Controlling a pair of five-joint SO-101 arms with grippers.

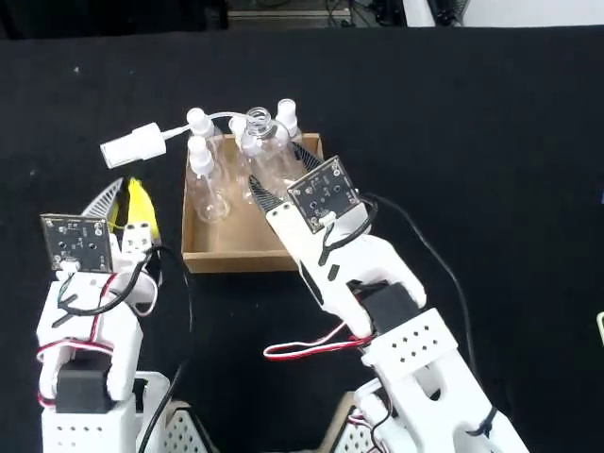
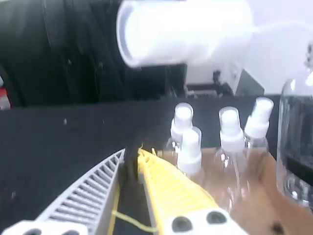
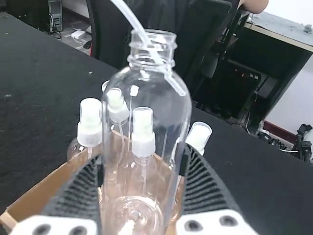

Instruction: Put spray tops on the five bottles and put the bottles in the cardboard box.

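Bottle five [image 1: 258, 134], the last uncapped one: upright in my right pincer [image 3: 142, 161], fingers closed on its body, neck open. It is over the cardboard box [image 1: 231, 257] at the 12 o'clock side, neck higher than the other tops. I cannot tell whether its base touches the floor of the box.

Spray top [image 1: 132, 148]: not seated. Its tube [image 1: 212, 118] runs into the neck and leans on the inner wall. The head hangs in the air out toward 10 o'clock of the box, well off the neck.

My left pincer [image 2: 132, 154]: at 8 o'clock of the box, outside its wall, tips together or very nearly, gripping nothing. The head is near, beyond the tips, not touching as far as I can see.

Done, by my reckoning: four capped bottles [image 1: 203, 179] upright in the box, bunched toward its far side.

To do: bring the head over the neck, seat it, set bottle five among the others.

In the way: the four tops crowd the far half, so free floor is toward 6 o'clock. The long tube could lever the head out if the bottle tips. Red and white wires [image 1: 311, 344] loop over the black table [image 1: 491, 142] at 5 o'clock, clear of the work
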